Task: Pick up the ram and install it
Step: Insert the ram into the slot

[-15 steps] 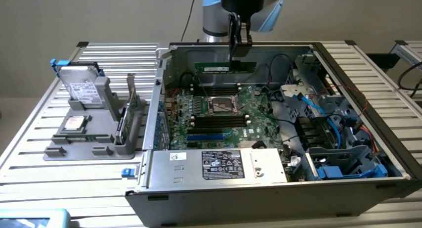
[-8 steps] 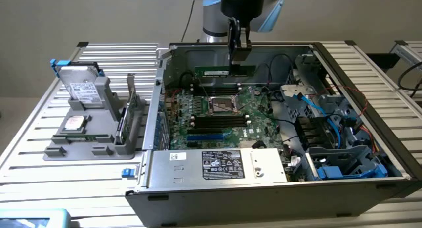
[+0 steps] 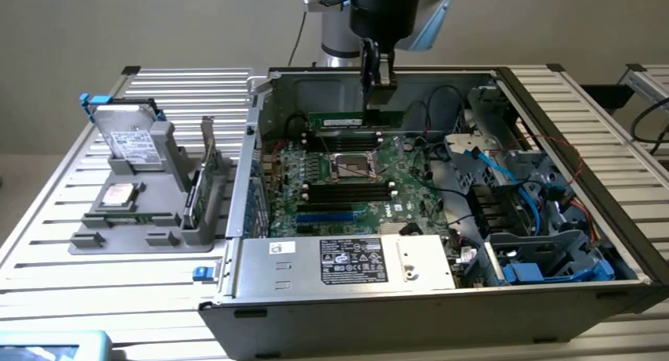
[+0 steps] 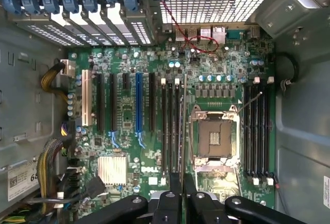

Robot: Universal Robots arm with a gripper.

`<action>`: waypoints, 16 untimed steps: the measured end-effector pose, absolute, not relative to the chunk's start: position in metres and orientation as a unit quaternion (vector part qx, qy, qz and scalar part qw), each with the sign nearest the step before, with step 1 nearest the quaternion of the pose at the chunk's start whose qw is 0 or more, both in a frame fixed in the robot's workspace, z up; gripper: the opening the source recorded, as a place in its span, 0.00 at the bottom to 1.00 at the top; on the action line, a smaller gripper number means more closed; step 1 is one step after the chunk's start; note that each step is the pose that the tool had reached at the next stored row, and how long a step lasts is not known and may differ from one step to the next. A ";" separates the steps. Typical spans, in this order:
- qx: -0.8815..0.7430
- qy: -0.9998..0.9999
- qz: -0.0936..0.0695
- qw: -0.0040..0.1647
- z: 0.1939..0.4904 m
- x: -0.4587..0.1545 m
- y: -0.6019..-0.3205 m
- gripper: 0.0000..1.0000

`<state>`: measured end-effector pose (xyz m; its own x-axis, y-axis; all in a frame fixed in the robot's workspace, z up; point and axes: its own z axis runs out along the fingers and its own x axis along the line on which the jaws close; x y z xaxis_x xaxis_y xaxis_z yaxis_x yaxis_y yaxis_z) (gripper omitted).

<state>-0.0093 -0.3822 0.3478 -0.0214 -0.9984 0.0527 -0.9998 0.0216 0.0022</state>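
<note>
The end effector [image 3: 378,95] [image 4: 183,180] is clamping the ram [image 3: 356,120] [image 4: 183,126], its fingers [image 4: 175,185] pressing together on the thin green stick. The ram is hanging level just under the fingertips, inside the open computer case [image 3: 418,306]. Seen edge-on from the wrist, it is lying along the black memory slots [image 4: 170,126] directly beneath the end effector; whether it is touching a slot cannot be told. Just beside that line the CPU socket [image 3: 353,167] [image 4: 214,139] is sitting on the motherboard [image 3: 392,153] [image 4: 129,126]. Farther from the end effector, a blue expansion slot [image 4: 138,103] is running parallel to the ram. Well away, outside the case, a gray stand [image 3: 136,220] is resting on the table [image 3: 74,298], carrying a hard drive [image 3: 131,138] and a green expansion card [image 3: 209,181].
</note>
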 end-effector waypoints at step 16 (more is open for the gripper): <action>0.710 -0.703 0.019 0.023 0.326 -0.009 -0.388 0.14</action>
